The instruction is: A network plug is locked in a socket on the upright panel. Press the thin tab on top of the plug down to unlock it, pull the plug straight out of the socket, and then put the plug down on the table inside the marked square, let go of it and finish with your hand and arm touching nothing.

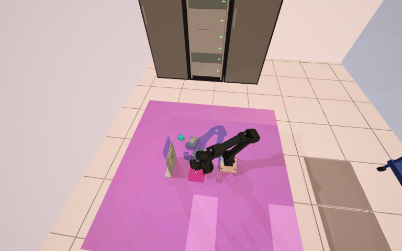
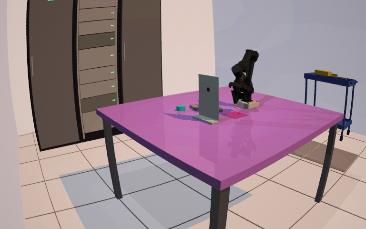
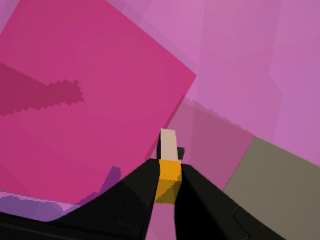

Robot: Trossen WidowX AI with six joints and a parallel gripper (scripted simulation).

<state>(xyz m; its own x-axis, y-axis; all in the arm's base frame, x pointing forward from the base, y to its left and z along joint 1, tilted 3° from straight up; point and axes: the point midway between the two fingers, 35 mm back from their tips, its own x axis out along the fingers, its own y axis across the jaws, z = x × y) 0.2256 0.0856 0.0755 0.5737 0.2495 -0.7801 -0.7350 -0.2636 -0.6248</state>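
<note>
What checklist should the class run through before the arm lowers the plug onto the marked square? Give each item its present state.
1. Plug gripped between the fingers of the gripper: ok.
2. Plug out of the socket on the upright panel: ok.
3. Plug over the marked square: cannot tell; in the wrist view it shows at the square's edge.
4. Plug resting on the table: not ok, held above it.
5. Square free of other objects: ok.

A teal cube (image 1: 180,137) lies near a grey block (image 1: 193,141).
</note>
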